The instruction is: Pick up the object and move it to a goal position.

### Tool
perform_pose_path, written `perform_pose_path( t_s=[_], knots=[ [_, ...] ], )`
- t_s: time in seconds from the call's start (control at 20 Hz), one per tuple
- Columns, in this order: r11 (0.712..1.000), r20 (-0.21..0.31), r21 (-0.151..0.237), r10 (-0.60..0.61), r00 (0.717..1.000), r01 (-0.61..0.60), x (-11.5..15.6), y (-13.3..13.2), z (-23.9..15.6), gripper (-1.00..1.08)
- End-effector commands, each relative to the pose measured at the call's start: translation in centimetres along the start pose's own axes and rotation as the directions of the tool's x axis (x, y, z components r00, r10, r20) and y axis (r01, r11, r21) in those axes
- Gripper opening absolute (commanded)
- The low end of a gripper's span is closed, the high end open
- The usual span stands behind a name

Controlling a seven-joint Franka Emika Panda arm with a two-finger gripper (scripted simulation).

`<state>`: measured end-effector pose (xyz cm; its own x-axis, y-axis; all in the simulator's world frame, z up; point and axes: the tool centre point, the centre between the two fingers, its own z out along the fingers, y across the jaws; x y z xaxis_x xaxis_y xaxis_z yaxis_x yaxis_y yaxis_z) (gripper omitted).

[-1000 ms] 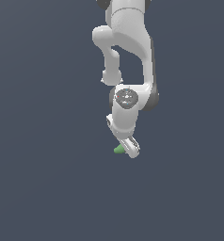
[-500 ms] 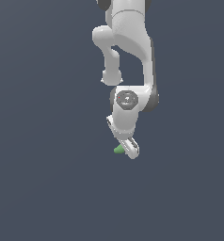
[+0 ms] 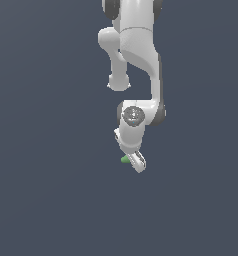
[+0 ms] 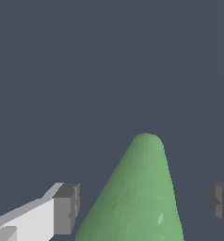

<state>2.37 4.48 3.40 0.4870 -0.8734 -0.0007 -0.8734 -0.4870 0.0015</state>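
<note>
The object (image 3: 125, 159) is a tiny green cone-like piece. In the exterior view it peeks out at the left side of my white gripper (image 3: 136, 163), low on the arm. In the wrist view the green cone (image 4: 137, 193) fills the space between my two grey fingertips (image 4: 67, 208), narrow end away from the camera. There is a gap on each side between the pads and the cone, so the jaws stand open around it. The cone's wide end is cut off by the picture's edge.
The white arm (image 3: 136, 55) reaches down from the top of the exterior view. A plain dark grey-blue surface (image 3: 51, 200) lies all around.
The gripper has moved slightly downward over the green cone; the arm's wrist has lowered a little. The cone has stayed in place.
</note>
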Motion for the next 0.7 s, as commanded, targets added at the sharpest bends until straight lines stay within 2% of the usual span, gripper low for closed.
perform_pose_path(
  t_s=[0.0, 0.1, 0.15, 0.65],
  knots=[
    [1.0, -0.001, 0.001, 0.0, 1.0, 0.0, 0.03, -0.09, 0.53, 1.0],
    [1.0, -0.001, 0.001, 0.0, 1.0, 0.0, 0.06, -0.14, 0.58, 1.0],
    [1.0, -0.001, 0.001, 0.0, 1.0, 0.0, 0.06, -0.14, 0.58, -1.0],
    [1.0, -0.001, 0.002, 0.0, 1.0, 0.0, 0.03, -0.16, 0.54, -1.0]
  ],
)
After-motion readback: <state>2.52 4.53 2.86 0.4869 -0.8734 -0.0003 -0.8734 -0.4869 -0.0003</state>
